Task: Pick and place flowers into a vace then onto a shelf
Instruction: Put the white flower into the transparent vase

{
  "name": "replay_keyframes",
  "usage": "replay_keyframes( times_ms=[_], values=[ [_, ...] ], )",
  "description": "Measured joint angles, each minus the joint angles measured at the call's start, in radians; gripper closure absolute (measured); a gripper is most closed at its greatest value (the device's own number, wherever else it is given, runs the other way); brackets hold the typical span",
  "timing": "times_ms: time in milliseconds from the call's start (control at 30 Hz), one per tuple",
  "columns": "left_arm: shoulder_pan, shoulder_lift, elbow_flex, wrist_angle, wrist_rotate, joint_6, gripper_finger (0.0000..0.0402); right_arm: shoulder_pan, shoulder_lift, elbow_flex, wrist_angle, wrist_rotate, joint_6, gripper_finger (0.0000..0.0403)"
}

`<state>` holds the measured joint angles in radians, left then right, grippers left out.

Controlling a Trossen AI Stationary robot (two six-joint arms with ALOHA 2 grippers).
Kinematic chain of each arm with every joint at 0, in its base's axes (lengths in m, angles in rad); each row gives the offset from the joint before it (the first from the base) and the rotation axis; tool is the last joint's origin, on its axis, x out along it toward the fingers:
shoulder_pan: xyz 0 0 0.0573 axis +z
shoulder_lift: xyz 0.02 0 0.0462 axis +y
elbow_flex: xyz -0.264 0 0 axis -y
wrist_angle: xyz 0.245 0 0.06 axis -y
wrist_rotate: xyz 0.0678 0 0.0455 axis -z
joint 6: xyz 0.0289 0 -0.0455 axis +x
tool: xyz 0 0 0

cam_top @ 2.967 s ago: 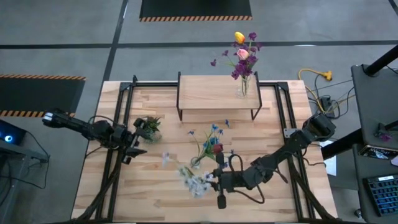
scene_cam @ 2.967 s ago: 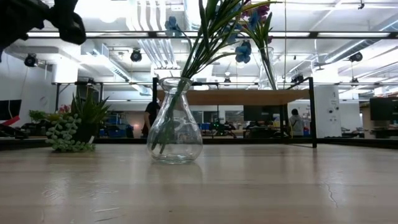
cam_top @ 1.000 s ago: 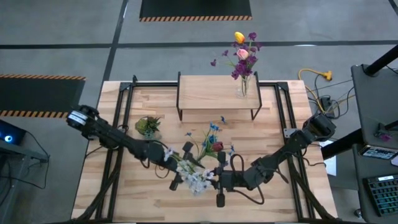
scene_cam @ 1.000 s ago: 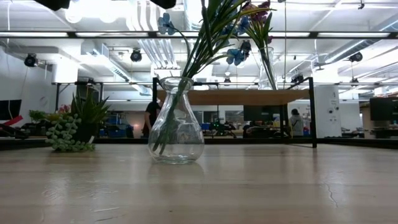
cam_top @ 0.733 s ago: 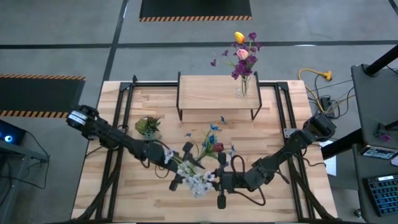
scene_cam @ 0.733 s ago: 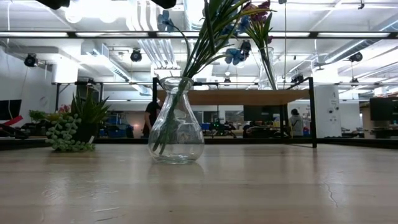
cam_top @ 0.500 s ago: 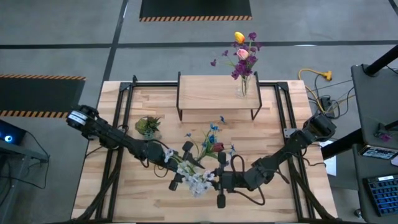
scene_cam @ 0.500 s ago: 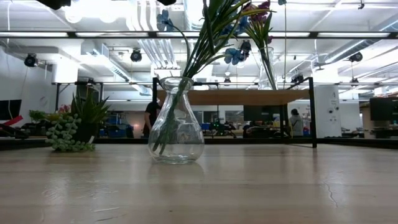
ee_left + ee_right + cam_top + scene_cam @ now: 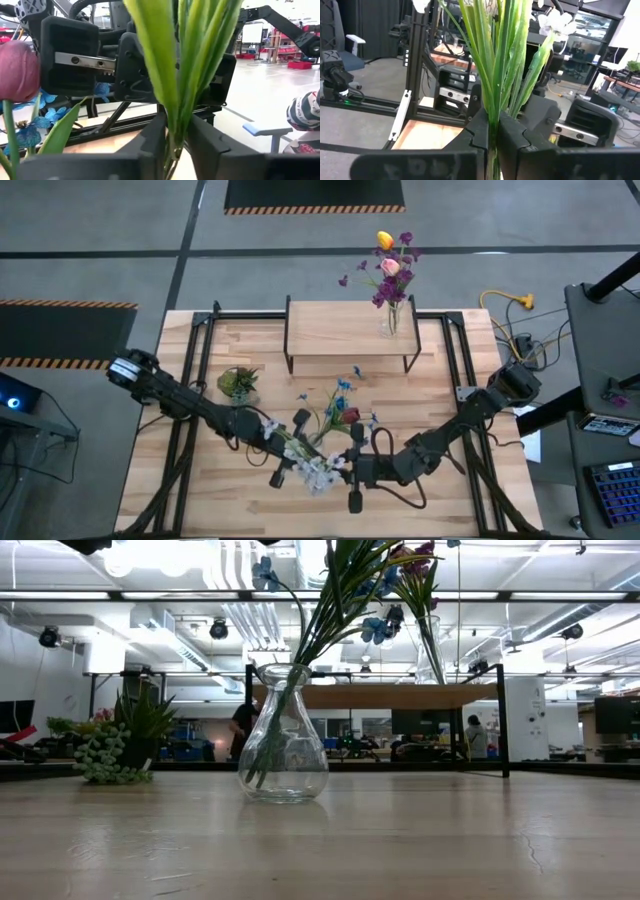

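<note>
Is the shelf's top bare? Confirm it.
No: in the high view a vase of flowers already stands at one end of the shelf.

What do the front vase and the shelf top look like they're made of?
Front vase: looks like clear glass, since the stems and the room show through it and it glints. Shelf top: pale wood with visible grain and a matte look; whether it is solid or veneer is unclear.

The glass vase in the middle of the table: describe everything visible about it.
The glass vase is clear, with a bulbous body and a narrow flared neck. It stands upright on the wooden table. Green stems of the flowers fill it and lean out, topped by blue blooms. No end effector touches its body in the low view.
</note>
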<state>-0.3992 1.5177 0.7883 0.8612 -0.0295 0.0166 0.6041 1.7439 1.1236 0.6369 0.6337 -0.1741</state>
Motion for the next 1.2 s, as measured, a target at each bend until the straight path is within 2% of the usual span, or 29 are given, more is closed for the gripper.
replay_keyframes(
  times_ms=[133, 333, 600, 800, 967, 1200],
  values=[
    [0.000, 0.000, 0.000, 0.000, 0.003, 0.000, 0.0392, 0.000, 0.000, 0.000, 0.000, 0.002, -0.003, 0.0384],
    [0.000, 0.000, 0.000, 0.001, -0.004, 0.000, 0.0399, 0.000, -0.002, 0.001, -0.004, 0.002, -0.026, 0.0346],
    [0.001, -0.061, 0.000, -0.077, -0.009, 0.000, 0.0401, 0.043, -0.011, 0.050, -0.014, 0.004, -0.121, 0.0263],
    [-0.001, -0.158, 0.000, -0.197, -0.028, -0.007, 0.0401, 0.102, -0.073, 0.078, -0.168, 0.114, -0.118, 0.0218],
    [-0.004, -0.213, -0.008, -0.264, -0.091, -0.003, 0.0401, 0.145, -0.132, 0.078, -0.256, 0.125, -0.060, 0.0207],
    [-0.006, -0.233, -0.068, -0.290, -0.199, 0.000, 0.0401, 0.203, -0.218, 0.073, -0.442, 0.157, 0.055, 0.0218]
  ],
)
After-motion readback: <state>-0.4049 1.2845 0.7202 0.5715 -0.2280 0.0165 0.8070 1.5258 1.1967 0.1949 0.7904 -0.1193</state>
